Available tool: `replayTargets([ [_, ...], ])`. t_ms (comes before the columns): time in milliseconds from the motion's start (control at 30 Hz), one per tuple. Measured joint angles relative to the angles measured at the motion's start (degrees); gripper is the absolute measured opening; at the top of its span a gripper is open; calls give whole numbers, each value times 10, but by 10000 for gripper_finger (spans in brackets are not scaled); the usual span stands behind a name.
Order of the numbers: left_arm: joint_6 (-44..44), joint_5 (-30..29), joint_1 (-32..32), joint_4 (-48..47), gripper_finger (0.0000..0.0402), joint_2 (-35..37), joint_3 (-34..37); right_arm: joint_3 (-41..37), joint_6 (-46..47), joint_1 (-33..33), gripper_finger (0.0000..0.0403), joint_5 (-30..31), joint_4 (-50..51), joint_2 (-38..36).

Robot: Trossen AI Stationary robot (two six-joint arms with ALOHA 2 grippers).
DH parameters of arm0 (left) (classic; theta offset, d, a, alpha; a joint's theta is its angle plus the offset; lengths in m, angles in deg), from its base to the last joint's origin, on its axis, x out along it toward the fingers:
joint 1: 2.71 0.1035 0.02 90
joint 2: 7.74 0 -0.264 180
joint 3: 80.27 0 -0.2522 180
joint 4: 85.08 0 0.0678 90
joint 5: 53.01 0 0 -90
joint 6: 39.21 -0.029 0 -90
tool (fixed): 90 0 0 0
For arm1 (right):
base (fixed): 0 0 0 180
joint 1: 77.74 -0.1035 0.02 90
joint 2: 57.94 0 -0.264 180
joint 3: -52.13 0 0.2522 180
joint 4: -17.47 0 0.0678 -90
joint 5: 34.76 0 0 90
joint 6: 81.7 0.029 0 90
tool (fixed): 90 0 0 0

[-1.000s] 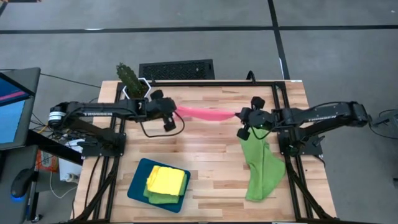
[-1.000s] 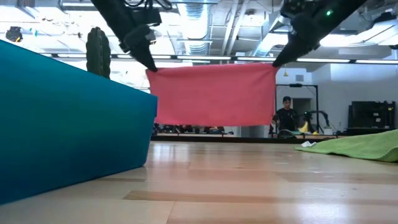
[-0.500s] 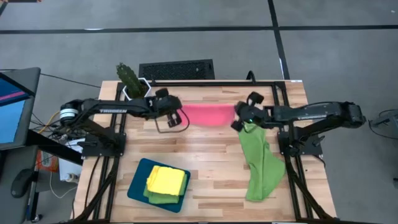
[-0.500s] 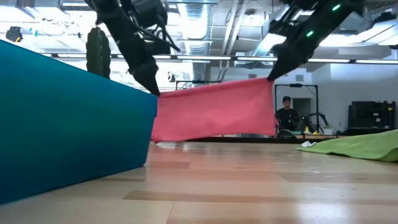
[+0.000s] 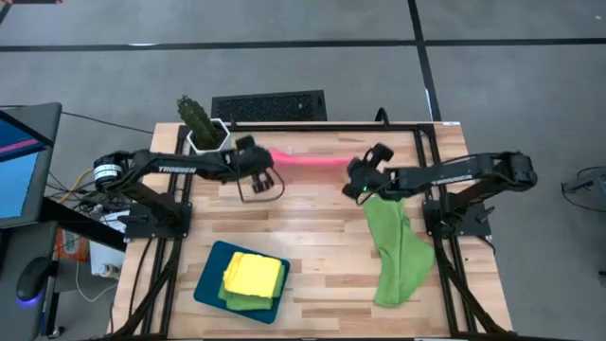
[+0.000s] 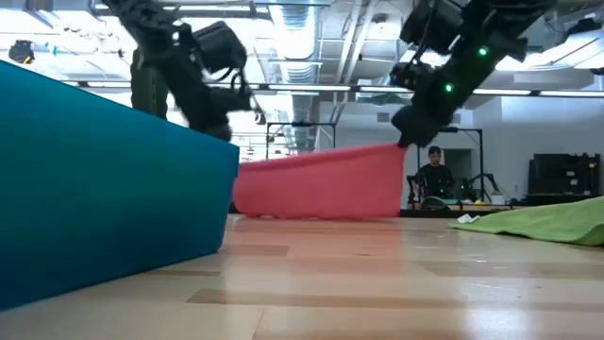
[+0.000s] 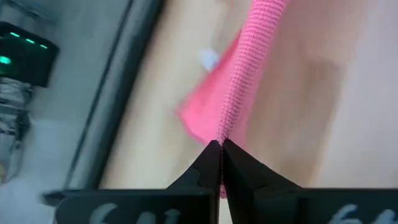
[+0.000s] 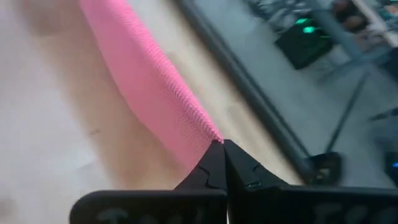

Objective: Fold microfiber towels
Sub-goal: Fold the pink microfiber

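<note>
A pink towel (image 5: 308, 158) is stretched between my two grippers over the far part of the table. Its lower edge (image 6: 316, 214) rests on the wood. My left gripper (image 5: 268, 166) is shut on the towel's left top corner. My right gripper (image 5: 352, 175) is shut on the right top corner and also shows in the low view (image 6: 404, 142). A lime green towel (image 5: 398, 254) lies crumpled at the table's right side. A yellow towel (image 5: 253, 274) lies folded on green ones in the teal tray (image 5: 210, 284). My left gripper (image 7: 221, 146) pinches the pink towel's top edge at its left corner (image 7: 227, 127) between the two fingertips. The towel runs away from the fingers and hangs below them. My right gripper (image 8: 219, 146) pinches the top edge at its right corner (image 8: 202, 130) between the two fingertips, coming from above at a slant. The towel hangs below with its lower edge on the table.
A potted cactus (image 5: 199, 120) stands at the far left corner, just behind my left arm. The teal tray (image 6: 94, 179) fills the low view's left. Bare wood lies between the tray and the pink towel. A person (image 6: 434, 179) stands in the room far behind.
Both grippers have gone down with the pink towel, and the right one has also moved toward the table's left. The towel hung clear of the table a second ago. Its lower edge now rests on the wood, and its top edge sags toward the left gripper.
</note>
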Motion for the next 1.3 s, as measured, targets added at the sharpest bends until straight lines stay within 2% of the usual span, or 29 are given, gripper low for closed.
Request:
replayTargets([
  [200,76,2,-76,-1,0,1,77,-15,74,-103,6,-21,2,52],
  [367,110,20,-142,-13,3,1,90,-16,128,-185,6,-23,-9,71],
  [500,123,19,-172,-6,19,1,90,-16,177,-225,7,-38,-15,71],
  [633,123,26,-190,-4,57,1,90,-16,213,-251,11,-52,-15,71],
  [867,127,23,-199,-3,130,1,90,-16,219,-277,9,-139,-38,81],
  [967,129,20,-199,-3,151,1,90,-14,219,-287,11,-181,-62,110],
  [1133,131,45,-199,-5,165,3,77,-9,219,-297,12,-196,-57,154],
  [1300,121,59,-207,-10,156,11,45,5,215,-296,12,-196,-57,179],
])
